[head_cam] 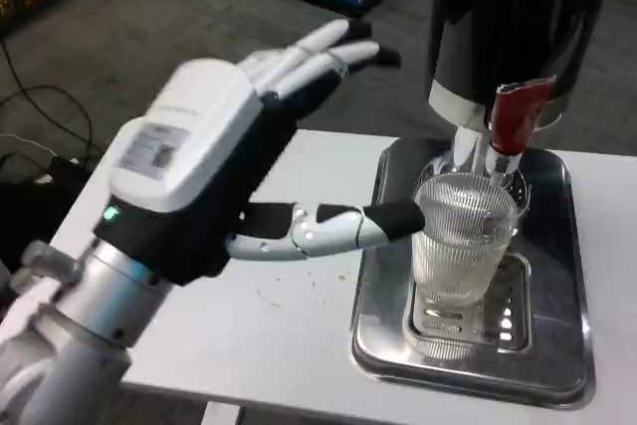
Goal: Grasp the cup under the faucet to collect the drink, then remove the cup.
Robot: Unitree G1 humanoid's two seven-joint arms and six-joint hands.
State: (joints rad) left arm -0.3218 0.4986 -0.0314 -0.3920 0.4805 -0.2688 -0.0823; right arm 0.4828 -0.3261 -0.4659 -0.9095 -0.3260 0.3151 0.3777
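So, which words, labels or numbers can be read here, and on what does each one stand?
None can be read.
Left hand: a grey label on its white back, print too blurred to read.
Dispenser, its red tap, cup, tray: no text visible.

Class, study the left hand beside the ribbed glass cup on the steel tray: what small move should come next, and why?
Probably ease the left hand down to the right and curl its fingers around the cup. The hand is spread, its fingers still well above the cup, and the cup stands ungrasped on the tray beneath the faucet.
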